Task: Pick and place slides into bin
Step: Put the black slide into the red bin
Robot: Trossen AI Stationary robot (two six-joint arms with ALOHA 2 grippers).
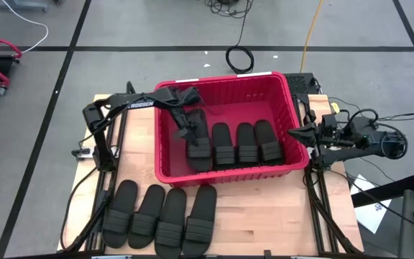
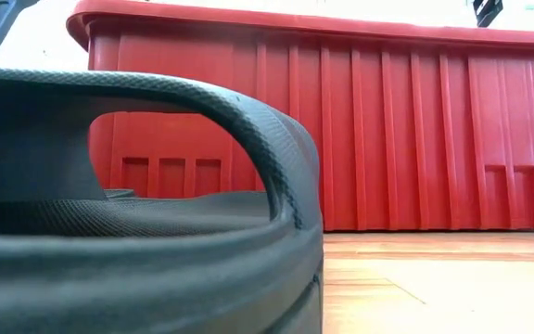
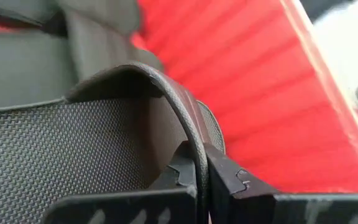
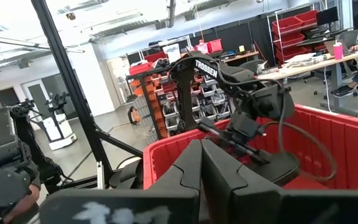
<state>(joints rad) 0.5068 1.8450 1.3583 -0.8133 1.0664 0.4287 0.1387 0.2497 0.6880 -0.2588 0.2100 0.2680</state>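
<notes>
Inside the red bin [image 1: 290, 108], the left pincer [image 3: 201, 177] is clamped on the strap of a slide [image 1: 198, 147], beside three more slides [image 1: 246, 142]. Four slides [image 1: 160, 214] line the counter [image 1: 264, 216] nearby. The right pincer [image 4: 201, 165], apparently closed, waits at the bin's right rim.

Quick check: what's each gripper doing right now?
Left gripper: shut on a slide's strap, inside the bin.
Right gripper: shut, empty, beside the bin.
</notes>
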